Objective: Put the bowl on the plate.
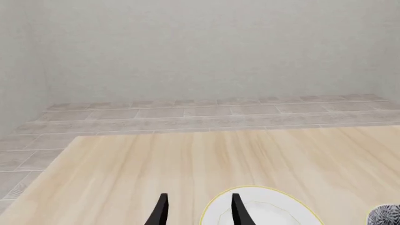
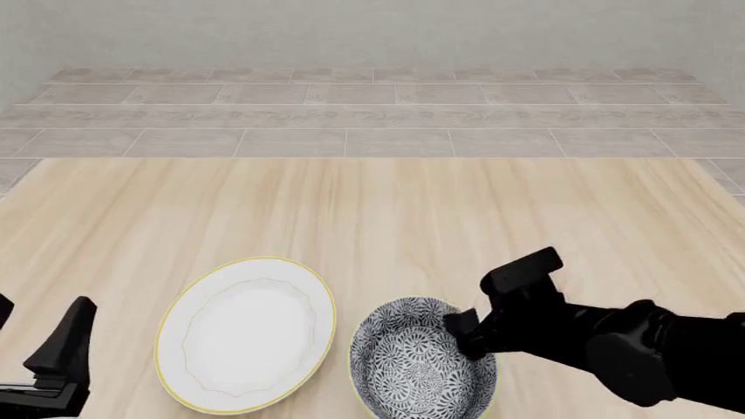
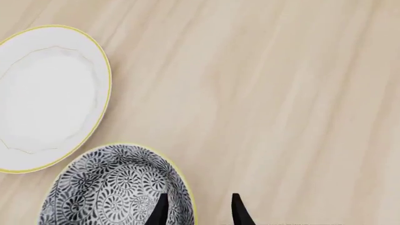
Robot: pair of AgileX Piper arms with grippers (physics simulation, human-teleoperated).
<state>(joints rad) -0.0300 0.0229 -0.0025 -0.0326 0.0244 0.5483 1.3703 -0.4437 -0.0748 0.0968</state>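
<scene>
Front view shows the wooden table [image 2: 385, 209] filling most of the picture, with a tiled floor [image 2: 349, 113] beyond its far edge at twelve o'clock and a pale wall [image 2: 372, 30] behind that.

Next in size is the right arm [image 2: 629, 345], black, coming in from four o'clock and reaching toward the middle of the near edge. The plate [image 2: 198, 349], white with a thin yellow rim, lies flat on the table at about seven o'clock from the picture's middle. The bowl [image 2: 407, 367] stands upright on the table just beside the plate, at the plate's three o'clock; their rims are close, but the right wrist view shows a thin strip of wood between them, so they do not touch.

The right gripper [image 3: 198, 211] is at the bowl's three o'clock rim. In the right wrist view one fingertip [image 3: 161, 206] lies over the patterned inside of the bowl and the other over the wood outside, so the jaws straddle the rim with a gap between them; whether either finger presses the wall I cannot tell.

The left gripper [image 1: 198, 211] sits low at eight o'clock in the front view, well apart from the bowl. The left wrist view shows its two fingertips parted with nothing between them, one over bare wood and one in front of the plate's edge.
</scene>
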